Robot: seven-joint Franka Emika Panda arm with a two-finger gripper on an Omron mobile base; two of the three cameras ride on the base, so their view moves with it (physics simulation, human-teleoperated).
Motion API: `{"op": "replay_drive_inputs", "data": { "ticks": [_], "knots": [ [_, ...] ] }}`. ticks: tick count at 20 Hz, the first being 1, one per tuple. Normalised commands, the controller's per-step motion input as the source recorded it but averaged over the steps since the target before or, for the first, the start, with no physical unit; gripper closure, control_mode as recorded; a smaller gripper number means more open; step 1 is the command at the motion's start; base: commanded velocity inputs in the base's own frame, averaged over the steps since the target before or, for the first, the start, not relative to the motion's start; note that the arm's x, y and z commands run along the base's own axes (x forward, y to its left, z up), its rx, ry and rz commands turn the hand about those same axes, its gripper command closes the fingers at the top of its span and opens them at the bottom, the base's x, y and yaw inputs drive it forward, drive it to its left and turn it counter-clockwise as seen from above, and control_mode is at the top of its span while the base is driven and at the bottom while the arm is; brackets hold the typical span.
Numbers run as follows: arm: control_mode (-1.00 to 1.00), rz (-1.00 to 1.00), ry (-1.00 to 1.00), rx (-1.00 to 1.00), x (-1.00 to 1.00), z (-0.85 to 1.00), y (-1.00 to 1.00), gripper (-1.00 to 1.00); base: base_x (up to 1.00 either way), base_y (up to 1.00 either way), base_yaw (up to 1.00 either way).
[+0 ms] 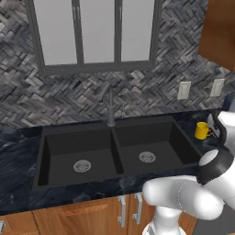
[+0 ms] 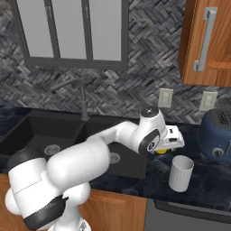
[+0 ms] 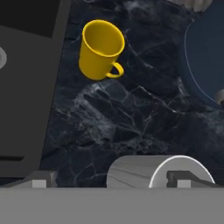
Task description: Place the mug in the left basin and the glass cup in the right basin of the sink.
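Mug — upright on table, right of sink; not moved. Glass cup — on table, nearer front edge; not moved. Both basins bare. Gripper jaws wide open, holding nothing — both placements remain.

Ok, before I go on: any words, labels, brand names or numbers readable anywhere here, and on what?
None can be read.
mug: plain yellow, no print.
glass cup: plain, no marking.
toaster: a small pale round knob on its front, no lettering that can be made out.
wall outlets: blank plates.
sink and faucet: no brand mark visible.
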Motion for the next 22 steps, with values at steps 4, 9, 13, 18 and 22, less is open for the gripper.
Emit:
{"op": "replay_drive_inputs", "data": {
  "ticks": [4, 9, 13, 18, 22],
  "knots": [
    [-1.0, 0.0, 0.0, 0.0, 0.0, -0.22, -0.31, -1.0, 0.0, 0.0, 0.0],
    [-1.0, 0.0, 0.0, 0.0, 0.0, -0.25, -0.29, -1.0, 0.0, 0.0, 0.0],
    [-1.0, 0.0, 0.0, 0.0, 0.0, -0.24, -0.27, -1.0, 0.0, 0.0, 0.0],
    [-1.0, 0.0, 0.0, 0.0, 0.0, -0.2, -0.27, -1.0, 0.0, 0.0, 0.0],
    [-1.0, 0.0, 0.0, 0.0, 0.04, -0.07, -0.22, -1.0, 0.0, 0.0, 0.0]
  ]
}}
